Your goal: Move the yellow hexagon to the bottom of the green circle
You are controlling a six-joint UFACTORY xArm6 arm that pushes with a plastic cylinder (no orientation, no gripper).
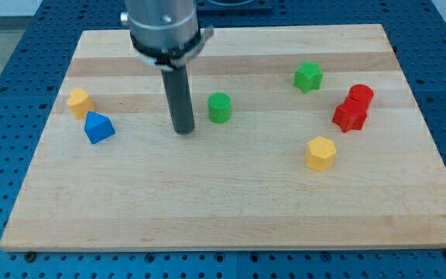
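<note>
The yellow hexagon [320, 153] lies on the wooden board at the view's right of centre. The green circle [220, 107] stands near the board's middle, up and to the left of the hexagon, well apart from it. My tip [183, 130] rests on the board just left of the green circle, a small gap between them, and far left of the yellow hexagon.
A green star-like block [308, 76] sits at the upper right. A red circle [360, 96] and a red star-like block [350, 115] touch at the right. A yellow block [79, 101] and a blue triangle [98, 127] sit at the left. The board [231, 209] ends on a blue perforated table.
</note>
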